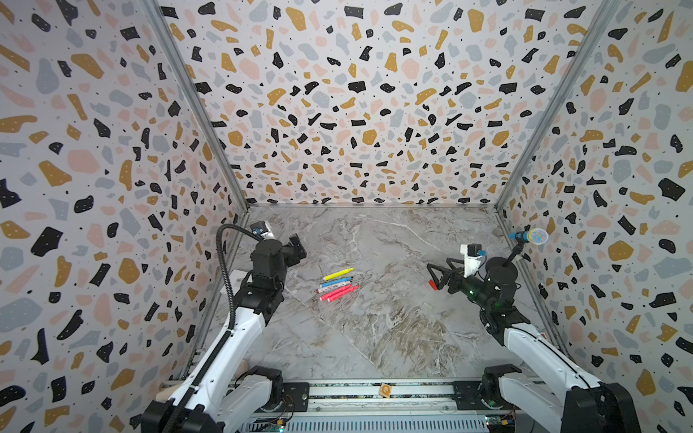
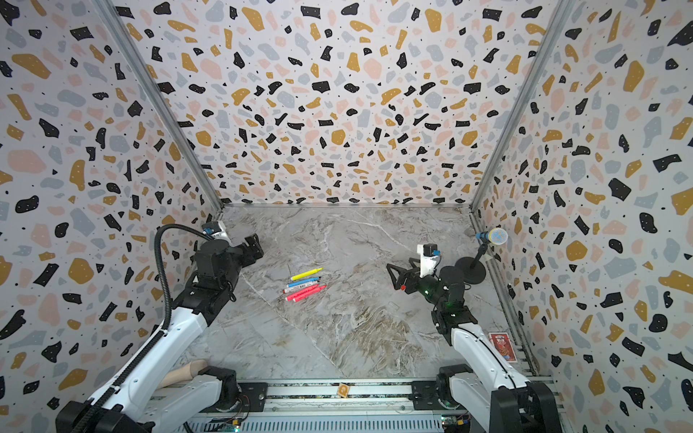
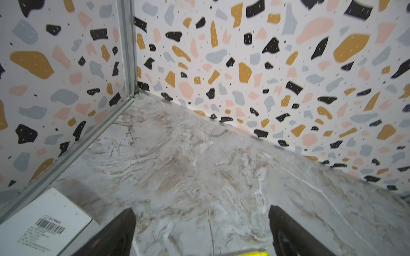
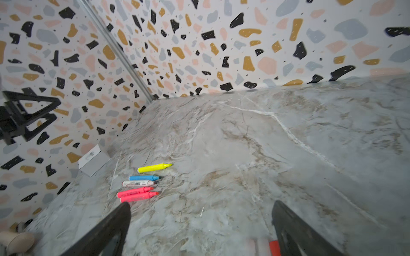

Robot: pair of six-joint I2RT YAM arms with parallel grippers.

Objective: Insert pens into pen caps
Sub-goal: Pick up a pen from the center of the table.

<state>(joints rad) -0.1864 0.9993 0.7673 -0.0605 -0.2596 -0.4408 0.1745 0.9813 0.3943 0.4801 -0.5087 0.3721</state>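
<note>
Five pens lie side by side mid-table in both top views: yellow (image 1: 338, 273) (image 2: 306, 274), light blue (image 1: 336, 282), white with print (image 1: 333, 288) and two pink (image 1: 339, 293). The right wrist view shows the same row: yellow (image 4: 154, 168), blue (image 4: 144, 178), white (image 4: 137, 183), pink (image 4: 135, 191). A red-orange pen cap (image 1: 434, 285) (image 4: 274, 248) lies just beside my right gripper (image 1: 431, 275) (image 4: 201, 204), which is open and empty, well right of the pens. My left gripper (image 1: 298, 245) (image 3: 201, 209) hangs open and empty to the left of and behind the pens. The yellow pen's tip (image 3: 255, 253) shows at the edge of the left wrist view.
A white barcoded box (image 3: 44, 223) (image 1: 236, 279) sits by the left wall. A blue microphone on a stand (image 1: 532, 236) stands at the right wall. A red card (image 2: 502, 345) lies at the front right, and a wooden cylinder (image 2: 183, 371) at the front left. A small pale green piece (image 1: 428, 306) lies near the right arm.
</note>
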